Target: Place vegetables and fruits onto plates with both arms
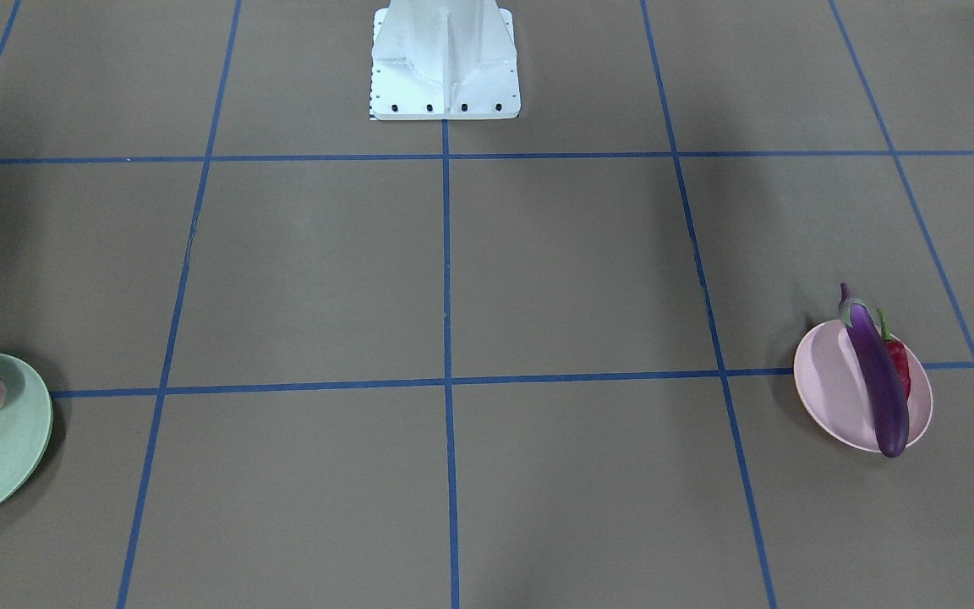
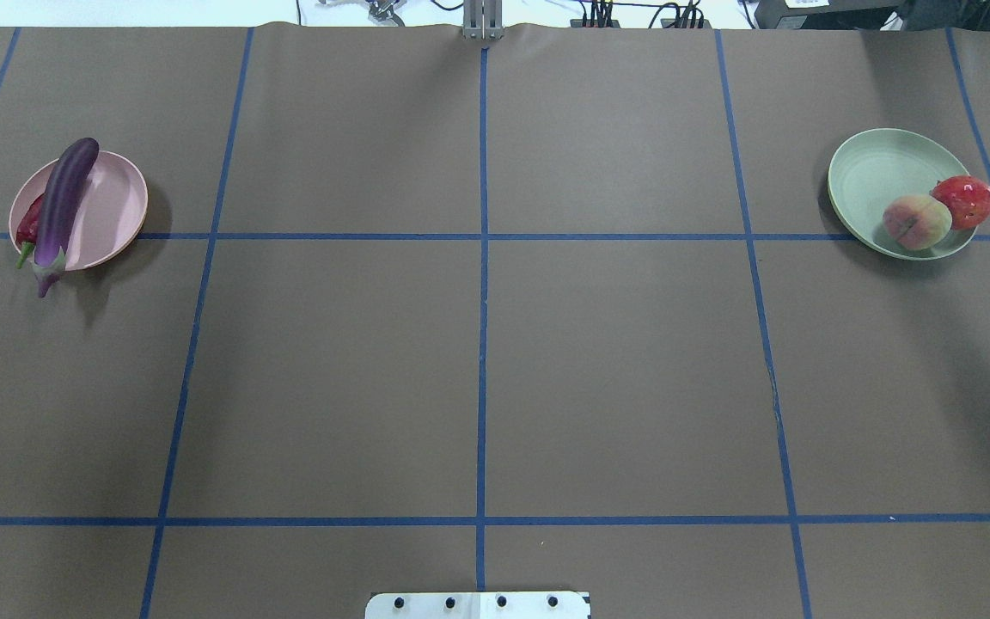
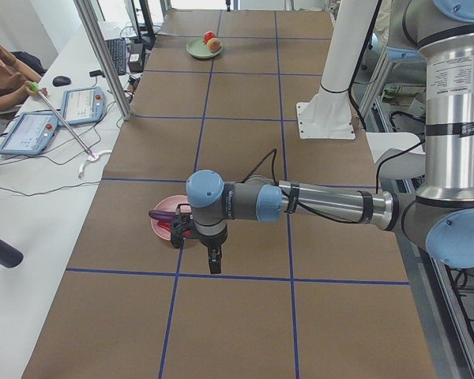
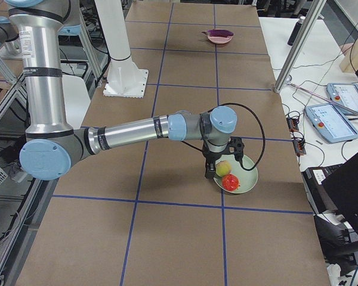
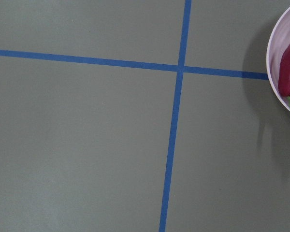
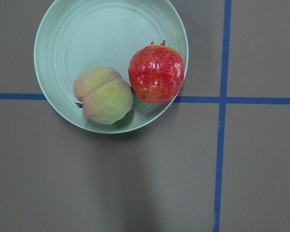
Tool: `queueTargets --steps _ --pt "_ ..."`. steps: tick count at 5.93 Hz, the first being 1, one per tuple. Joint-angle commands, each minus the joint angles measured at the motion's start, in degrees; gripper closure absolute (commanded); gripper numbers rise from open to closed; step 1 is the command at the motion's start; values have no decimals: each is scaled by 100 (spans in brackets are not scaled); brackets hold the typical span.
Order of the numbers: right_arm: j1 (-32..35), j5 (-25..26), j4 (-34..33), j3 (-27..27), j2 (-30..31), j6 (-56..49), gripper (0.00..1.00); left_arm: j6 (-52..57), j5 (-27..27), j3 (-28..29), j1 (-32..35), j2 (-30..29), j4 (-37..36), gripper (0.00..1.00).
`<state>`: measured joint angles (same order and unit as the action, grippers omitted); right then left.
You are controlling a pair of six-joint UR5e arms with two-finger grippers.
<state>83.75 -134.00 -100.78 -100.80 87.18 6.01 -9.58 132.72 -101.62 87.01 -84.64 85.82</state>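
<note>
Our left fingers and right fingers are hanging above the table; we cannot tell their opening.

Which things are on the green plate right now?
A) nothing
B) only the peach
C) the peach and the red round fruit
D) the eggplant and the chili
C: the right wrist view shows the peach and the red fruit side by side on the green plate, while the eggplant and chili lie on the pink plate.
</note>
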Motion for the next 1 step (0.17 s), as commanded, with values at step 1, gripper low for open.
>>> queueTargets --steps 1 --pt "1 775 -143 -1 1 -56 0 0 78 -33 9 0 -13 0"
